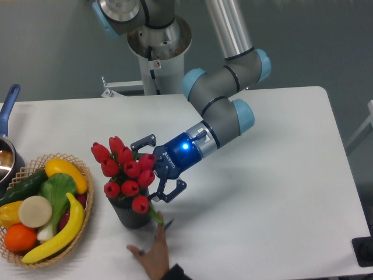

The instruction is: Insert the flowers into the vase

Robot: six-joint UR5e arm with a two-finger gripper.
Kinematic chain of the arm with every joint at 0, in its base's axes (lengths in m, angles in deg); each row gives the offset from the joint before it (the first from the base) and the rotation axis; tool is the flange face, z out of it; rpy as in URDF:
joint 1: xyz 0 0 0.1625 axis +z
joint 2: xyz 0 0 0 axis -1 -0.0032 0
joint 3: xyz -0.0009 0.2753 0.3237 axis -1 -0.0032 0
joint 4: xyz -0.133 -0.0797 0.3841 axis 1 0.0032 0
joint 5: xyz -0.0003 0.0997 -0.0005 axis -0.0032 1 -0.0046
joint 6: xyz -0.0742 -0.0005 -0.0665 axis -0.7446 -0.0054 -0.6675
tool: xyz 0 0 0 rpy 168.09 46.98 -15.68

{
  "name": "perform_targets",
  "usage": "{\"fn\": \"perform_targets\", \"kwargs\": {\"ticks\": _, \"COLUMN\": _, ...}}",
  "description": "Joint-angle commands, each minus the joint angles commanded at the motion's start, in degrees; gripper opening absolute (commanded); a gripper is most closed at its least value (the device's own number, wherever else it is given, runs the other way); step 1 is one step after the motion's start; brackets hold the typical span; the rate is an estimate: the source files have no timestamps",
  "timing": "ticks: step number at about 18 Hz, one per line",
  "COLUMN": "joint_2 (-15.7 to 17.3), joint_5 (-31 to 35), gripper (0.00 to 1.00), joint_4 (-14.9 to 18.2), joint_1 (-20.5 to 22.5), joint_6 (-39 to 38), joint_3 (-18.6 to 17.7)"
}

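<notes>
The flowers (125, 170), a bunch of red tulip buds, stand with their stems down in the vase (132, 214), a small dark cylinder on the white table. A green stem or leaf sticks out at the vase's lower right. My gripper (154, 169) is just right of the bunch, open, its two dark fingers (143, 142) spread above and below the rightmost buds. I cannot tell whether the fingers touch the buds. Most of the stems are hidden behind the buds and inside the vase.
A person's hand (150, 256) reaches in from the bottom edge, fingers next to the vase. A wicker basket (85, 170) of fruit and vegetables sits at the left. A pot with a blue handle (8, 104) is at the far left edge. The robot base (157, 46) stands behind the table.
</notes>
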Motion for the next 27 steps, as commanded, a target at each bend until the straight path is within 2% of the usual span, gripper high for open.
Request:
{"fn": "perform_targets", "kwargs": {"ticks": 3, "joint_2": 2.3, "joint_5": 3.3, "gripper": 1.00, "joint_4": 0.2, "joint_1": 1.2, "joint_6": -0.4, "joint_3": -0.9}}
{"fn": "perform_targets", "kwargs": {"ticks": 6, "joint_2": 5.9, "joint_5": 10.7, "gripper": 1.00, "joint_4": 0.2, "joint_1": 3.3, "joint_6": -0.5, "joint_3": -1.7}}
{"fn": "perform_targets", "kwargs": {"ticks": 7, "joint_2": 6.8, "joint_5": 10.9, "gripper": 1.00, "joint_4": 0.2, "joint_1": 4.4, "joint_6": -0.5, "joint_3": -1.8}}
{"fn": "perform_targets", "kwargs": {"ticks": 9, "joint_2": 9.1, "joint_5": 11.4, "gripper": 1.00, "joint_4": 0.1, "joint_1": 6.9, "joint_6": 0.1, "joint_3": -1.8}}
{"fn": "perform_targets", "kwargs": {"ticks": 13, "joint_2": 11.6, "joint_5": 11.7, "gripper": 1.00, "joint_4": 0.1, "joint_1": 12.9, "joint_6": 2.8, "joint_3": -0.9}}
{"fn": "perform_targets", "kwargs": {"ticks": 15, "joint_2": 13.4, "joint_5": 14.0, "gripper": 1.00, "joint_4": 0.1, "joint_1": 16.8, "joint_6": 3.9, "joint_3": 0.7}}
{"fn": "perform_targets", "kwargs": {"ticks": 17, "joint_2": 14.1, "joint_5": 19.9, "gripper": 1.00, "joint_4": 0.1, "joint_1": 19.8, "joint_6": 5.4, "joint_3": 1.8}}
{"fn": "perform_targets", "kwargs": {"ticks": 20, "joint_2": 14.6, "joint_5": 28.3, "gripper": 1.00, "joint_4": 0.2, "joint_1": 22.3, "joint_6": 9.7, "joint_3": 3.8}}
{"fn": "perform_targets", "kwargs": {"ticks": 22, "joint_2": 15.5, "joint_5": 34.3, "gripper": 1.00, "joint_4": 0.2, "joint_1": 23.6, "joint_6": 10.0, "joint_3": 5.2}}
{"fn": "perform_targets", "kwargs": {"ticks": 27, "joint_2": 19.4, "joint_5": 51.7, "gripper": 1.00, "joint_4": 0.4, "joint_1": 24.6, "joint_6": 11.6, "joint_3": 5.0}}
